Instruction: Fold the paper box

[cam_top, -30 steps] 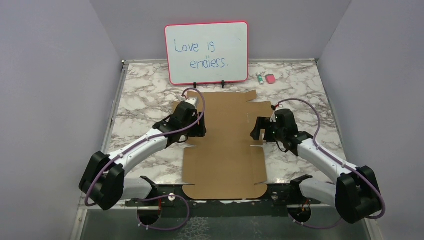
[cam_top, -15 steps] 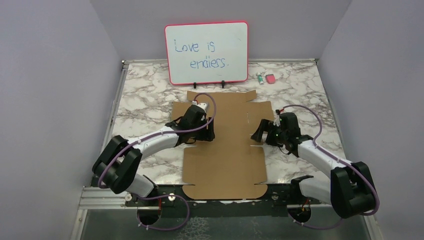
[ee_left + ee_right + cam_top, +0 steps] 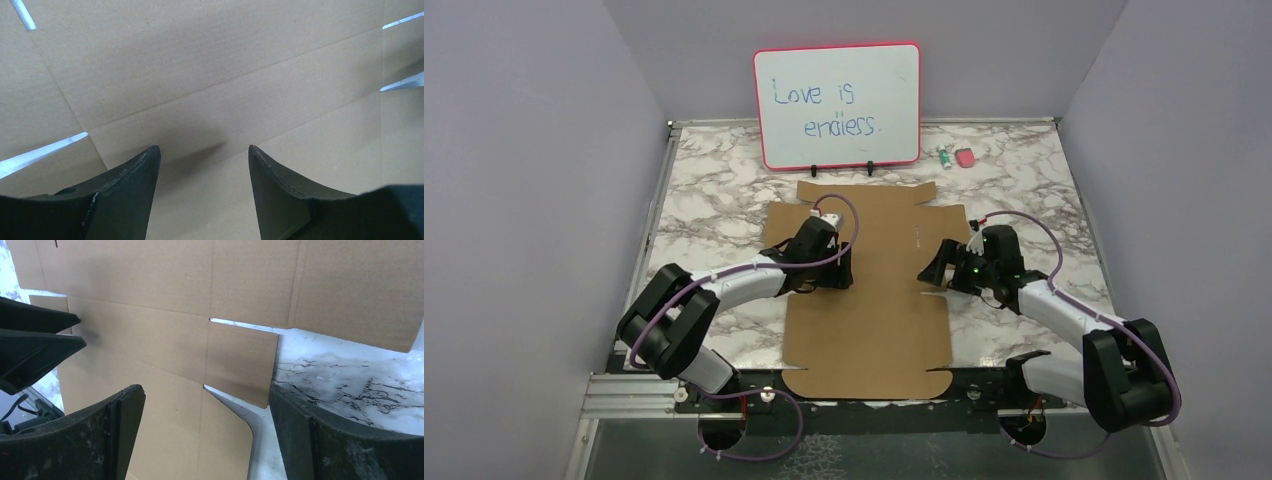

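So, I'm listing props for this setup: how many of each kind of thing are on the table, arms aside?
box: 1
whiteboard: 1
pink block: 1
green-and-white item: 1
Total: 4

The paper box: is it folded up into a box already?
No, the paper box lies as a flat, unfolded sheet on the table.

Probably a robotics lab cell: plain lilac walls enclose a marble-print table bearing two arms.
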Robot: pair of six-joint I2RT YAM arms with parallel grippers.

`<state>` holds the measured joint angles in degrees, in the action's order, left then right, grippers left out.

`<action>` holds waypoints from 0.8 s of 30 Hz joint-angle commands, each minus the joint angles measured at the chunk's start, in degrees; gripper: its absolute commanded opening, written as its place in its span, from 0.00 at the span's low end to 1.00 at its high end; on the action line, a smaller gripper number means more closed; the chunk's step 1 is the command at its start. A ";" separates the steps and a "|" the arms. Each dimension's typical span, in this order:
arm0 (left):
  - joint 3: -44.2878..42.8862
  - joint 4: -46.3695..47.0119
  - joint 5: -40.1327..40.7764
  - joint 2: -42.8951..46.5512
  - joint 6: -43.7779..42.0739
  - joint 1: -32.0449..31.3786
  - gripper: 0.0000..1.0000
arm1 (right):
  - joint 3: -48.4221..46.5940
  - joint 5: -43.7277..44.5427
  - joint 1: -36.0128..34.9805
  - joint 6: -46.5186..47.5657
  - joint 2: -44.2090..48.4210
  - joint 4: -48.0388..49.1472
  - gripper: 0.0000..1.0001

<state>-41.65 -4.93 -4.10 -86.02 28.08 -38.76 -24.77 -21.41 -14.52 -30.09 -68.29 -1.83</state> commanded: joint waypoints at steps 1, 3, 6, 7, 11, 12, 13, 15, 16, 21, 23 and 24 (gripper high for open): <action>1.03 2.00 -0.91 -0.68 0.58 -0.38 0.66 | -1.51 -4.83 0.11 -0.40 1.71 -1.31 1.00; 1.20 2.20 -0.91 -0.73 0.71 -0.45 0.66 | -2.52 -5.97 0.06 -0.25 2.34 -1.95 1.00; 1.64 2.41 -0.68 -0.90 0.75 -0.44 0.66 | -4.15 -8.40 0.05 0.04 2.50 -2.19 0.99; 1.72 2.42 -0.59 -0.97 0.75 -0.46 0.66 | -4.59 -9.20 0.09 0.22 2.28 -2.38 0.99; 1.90 2.69 -0.47 -1.32 0.76 -0.48 0.66 | -5.90 -12.20 0.06 1.07 1.31 -2.35 0.96; 1.84 2.68 -0.52 -1.48 0.75 -0.47 0.66 | -6.07 -12.96 0.06 1.20 1.14 -2.21 0.96; 1.88 2.77 -0.50 -1.59 0.75 -0.45 0.66 | -6.22 -14.01 0.03 1.42 0.95 -1.81 0.96; 1.83 2.96 -0.47 -1.82 0.75 -0.50 0.66 | -6.73 -15.86 0.05 1.73 0.23 -1.51 0.96; 1.85 3.07 -0.46 -1.93 0.72 -0.52 0.66 | -7.03 -16.69 0.10 1.84 -0.15 -1.43 0.95; 1.75 3.59 -0.72 -2.70 0.75 -0.47 0.66 | -7.75 -19.87 0.10 1.74 -2.25 -0.17 0.93; 1.84 3.84 -0.82 -2.88 0.84 -0.52 0.66 | -7.70 -20.90 0.02 1.45 -3.26 1.03 0.91; 1.83 3.87 -0.89 -2.84 0.84 -0.51 0.66 | -7.66 -21.09 -0.08 1.36 -3.74 1.26 0.91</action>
<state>-40.82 -1.54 -4.08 -86.89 28.27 -38.76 -31.44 -37.69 -14.50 -28.82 -70.24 -2.50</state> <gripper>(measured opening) 0.664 0.919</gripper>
